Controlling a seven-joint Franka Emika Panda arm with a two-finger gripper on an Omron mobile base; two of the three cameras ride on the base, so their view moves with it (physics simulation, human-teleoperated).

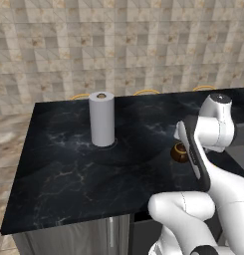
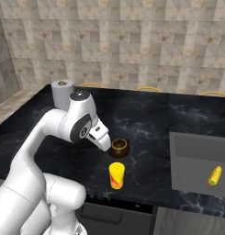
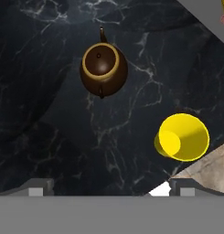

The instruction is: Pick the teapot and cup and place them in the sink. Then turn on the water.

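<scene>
Hovering above the dark marbled surface (image 2: 146, 119), the gripper (image 3: 109, 187) looks straight down with its jaws spread wide and nothing between them; its two finger tips sit far apart at the bottom of the hand view. That stance suits an approach from above, judging by the task's first step of picking up the teapot.

The teapot (image 3: 103, 69) stands upright on the surface, ahead of the gripper and not yet under it, its open mouth facing the hand camera and its spout and handle poking out at opposite sides. From the right base view the teapot (image 2: 119, 147) sits just past the arm's wrist. The cup (image 2: 116, 175) stands upright near the teapot, closer to the surface's front edge, apart from it and mouth up, so either can be taken without knocking the other.

The sink (image 2: 196, 151) lies well to the teapot's right, sunk into the surface, with a knobbly yellow item (image 2: 215, 175) already lying in it. A paper towel roll (image 1: 102, 118) stands far to the teapot's left, out of the way.

Neither task thing is in the sink yet, so the work seems to be at its start; the likely next need is lining the jaws over the teapot's body before descending.
</scene>
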